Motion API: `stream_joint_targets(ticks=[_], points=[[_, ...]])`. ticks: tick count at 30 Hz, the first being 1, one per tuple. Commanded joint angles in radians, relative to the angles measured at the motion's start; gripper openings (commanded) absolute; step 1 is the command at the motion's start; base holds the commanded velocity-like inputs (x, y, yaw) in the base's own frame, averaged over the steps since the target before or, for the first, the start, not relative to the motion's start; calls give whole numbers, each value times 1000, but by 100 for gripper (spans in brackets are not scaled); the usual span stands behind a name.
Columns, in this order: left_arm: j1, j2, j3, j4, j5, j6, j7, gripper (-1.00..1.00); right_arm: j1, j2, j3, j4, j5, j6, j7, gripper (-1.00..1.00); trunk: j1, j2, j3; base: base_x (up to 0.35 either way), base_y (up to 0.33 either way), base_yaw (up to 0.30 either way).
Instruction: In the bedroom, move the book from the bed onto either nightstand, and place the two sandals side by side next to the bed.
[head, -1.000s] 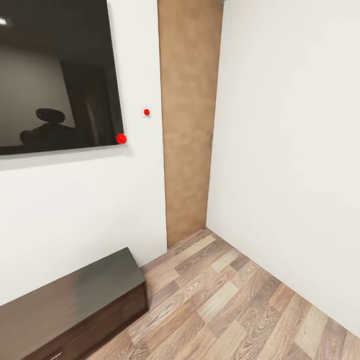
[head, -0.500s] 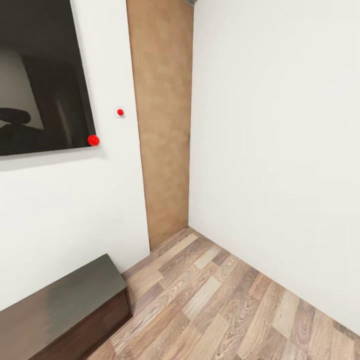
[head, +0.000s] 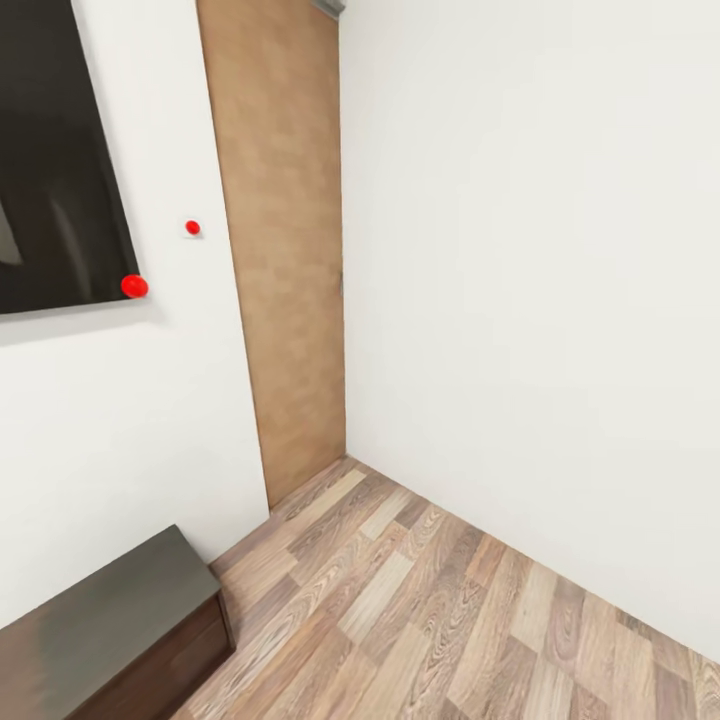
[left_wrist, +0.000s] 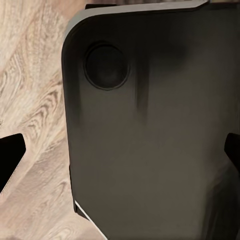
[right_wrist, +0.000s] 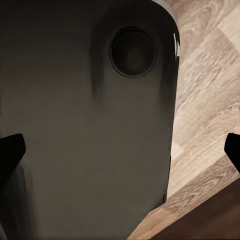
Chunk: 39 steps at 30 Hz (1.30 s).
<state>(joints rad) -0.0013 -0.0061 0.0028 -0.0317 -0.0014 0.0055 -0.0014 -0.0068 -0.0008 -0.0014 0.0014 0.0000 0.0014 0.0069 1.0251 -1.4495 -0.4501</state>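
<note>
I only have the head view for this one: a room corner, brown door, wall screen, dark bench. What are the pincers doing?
Observer: In the left wrist view the left pincer is open, with its fingertips wide apart and nothing held.
Operator: And the right one?
Observer: The right pincer is also open and holds nothing.
Operator: What are they pointing at?
Observer: Each faces a dark panel of the robot's own body, with the wood-plank floor beside it.
</note>
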Motion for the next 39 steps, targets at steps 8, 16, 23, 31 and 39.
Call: stream_joint_targets(ticks=[8, 16, 23, 31, 39], points=[[0, 0, 0, -2, 0, -1, 0, 100, -1, 0, 0, 0, 0, 0, 1, 100, 0, -1, 4, 0, 0, -234], [0, 0, 0, -2, 0, -1, 0, 100, -1, 0, 0, 0, 0, 0, 1, 100, 0, -1, 9, 0, 0, -233], [0, 0, 0, -4, -1, -2, 0, 100, -1, -1, 0, 0, 0, 0, 1, 100, 0, -1, 13, 0, 0, -231], [0, 1, 0, -14, -2, -2, 0, 100, -1, 0, 0, 0, 0, 0, 1, 100, 0, -1, 16, 0, 0, -247], [0, 1, 1, -14, -2, -2, 0, 100, -1, 0, -1, 0, 0, 0, 1, 100, 0, -1, 19, 0, 0, -279]])
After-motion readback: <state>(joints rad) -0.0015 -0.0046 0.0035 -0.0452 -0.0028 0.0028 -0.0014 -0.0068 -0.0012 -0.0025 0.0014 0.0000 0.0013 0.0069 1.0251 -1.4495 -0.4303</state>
